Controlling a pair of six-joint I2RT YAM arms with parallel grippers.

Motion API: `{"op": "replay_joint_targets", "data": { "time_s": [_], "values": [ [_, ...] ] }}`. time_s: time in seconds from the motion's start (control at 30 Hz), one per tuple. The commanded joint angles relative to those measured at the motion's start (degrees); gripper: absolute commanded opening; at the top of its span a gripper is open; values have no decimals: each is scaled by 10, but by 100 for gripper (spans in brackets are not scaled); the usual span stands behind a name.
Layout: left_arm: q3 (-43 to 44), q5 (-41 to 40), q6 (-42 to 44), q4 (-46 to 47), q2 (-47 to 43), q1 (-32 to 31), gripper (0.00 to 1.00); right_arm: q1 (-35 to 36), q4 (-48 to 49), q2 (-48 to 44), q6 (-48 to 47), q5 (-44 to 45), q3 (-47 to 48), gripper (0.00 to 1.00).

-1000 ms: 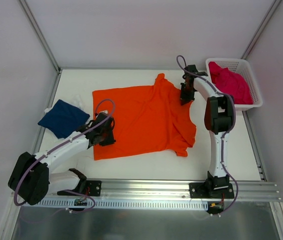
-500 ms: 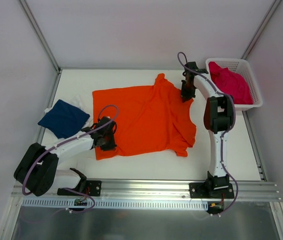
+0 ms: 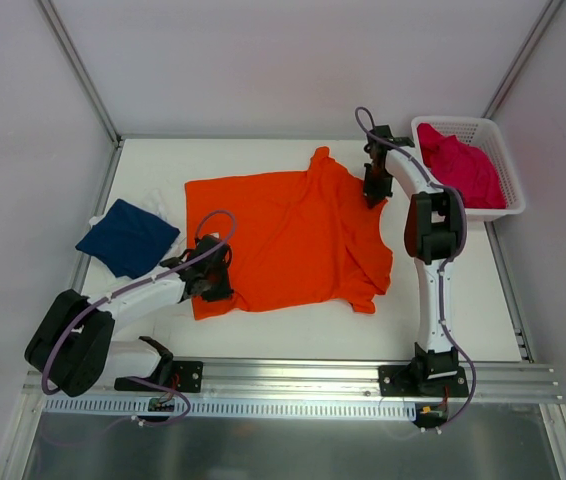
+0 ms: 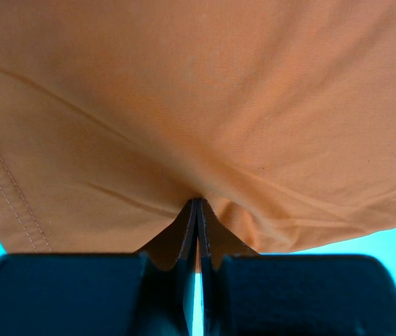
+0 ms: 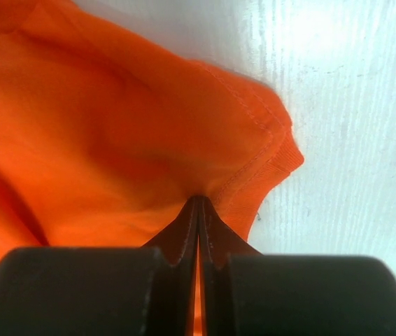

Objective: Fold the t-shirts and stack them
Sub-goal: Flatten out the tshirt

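Nearest the arm bases, the left gripper [image 3: 212, 284] is seen at the near-left corner of the orange t-shirt [image 3: 293, 235]. Its jaws are pressed together on a pinch of the orange cloth, which is puckered into folds at the fingertips. A stitched hem is visible just to the left of the pinch in the left wrist view.

The orange t-shirt is spread mostly flat across the middle of the white table [image 3: 293, 335], with some wrinkles along its right side. To its left, apart from it, a folded navy t-shirt [image 3: 128, 238] is laid near the table's left edge.

Farther back, the right gripper [image 3: 371, 190] is placed at the far-right edge of the orange t-shirt. Its jaws are closed on the cloth just beside a stitched edge.

At the far-right corner, a magenta t-shirt [image 3: 460, 165] is bunched inside a white mesh basket [image 3: 509, 206].
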Motion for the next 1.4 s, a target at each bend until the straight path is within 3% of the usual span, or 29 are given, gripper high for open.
{"op": "replay_joint_targets", "data": {
  "time_s": [0.0, 0.6, 1.0, 1.3, 1.37],
  "values": [
    [-39, 5, -7, -47, 16, -7, 0, -16, -41, 11, 10, 12, 36, 1],
    [-35, -24, -13, -107, -32, -7, 0, -87, -66, 80, -6, -40, 143, 0],
    [-1, -52, -2, -134, 16, -5, 0, -139, -66, 111, -7, -78, 201, 1],
    [-1, -59, -2, -149, -10, 3, 0, -156, -58, 91, -12, -102, 184, 1],
    [11, -66, -4, -162, -43, 3, 0, -154, -35, 53, -15, -125, 131, 0]
  ]
}}
